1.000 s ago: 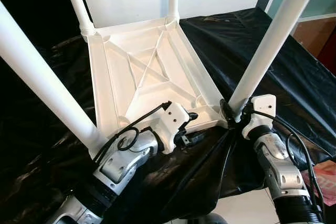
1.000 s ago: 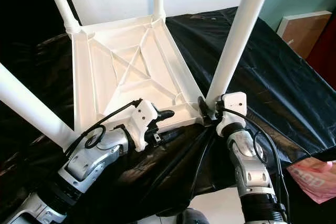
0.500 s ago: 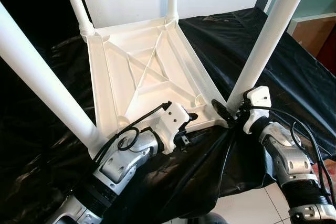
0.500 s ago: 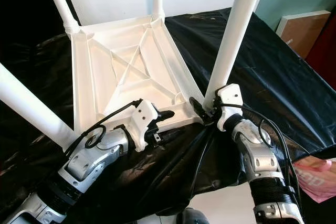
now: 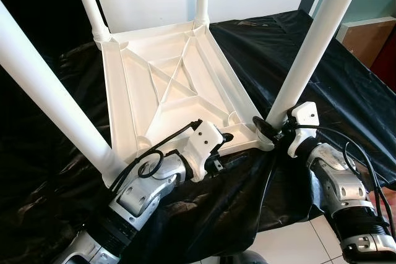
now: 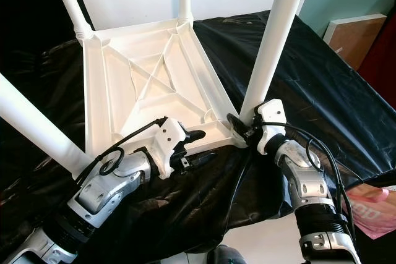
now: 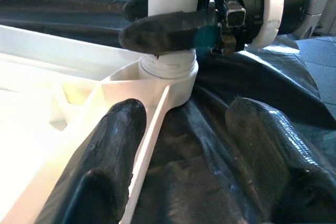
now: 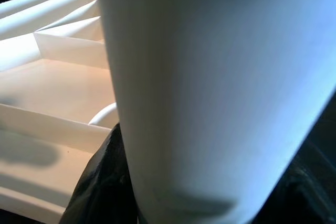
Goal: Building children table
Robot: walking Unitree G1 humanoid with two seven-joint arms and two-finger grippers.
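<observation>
- the surface [image 5: 346,85] is draped in a loose black plastic sheet [image 5: 235,202] that hangs wrinkled over the near edge; my worry is that the sheet slides under load, so any sideways push on the table could carry everything toward that edge.
- the white children's table [image 5: 167,91] lies upside down on the sheet, ribbed underside up, with four white legs rising from its corners; it looks nearly built, and a hard twist on one leg could spin or tip the whole top.
- the near right leg [image 5: 312,47] stands in its corner socket [image 7: 168,74], where a threaded collar shows at the base; if it is turned while leaning, the thread could cross or the leg could seat crooked.
- the right pincer [image 5: 267,129] is clenched around the base of that leg just above the socket; on smooth round plastic the fingers could slip and turn without turning the leg.
- the left pincer [image 7: 184,145] is released, one finger [image 7: 113,150] lying along the table's near rim and the other over the black sheet, so nothing is clamped; with the top unbraced it may rotate with the leg, or the sheet could catch under a finger.
</observation>
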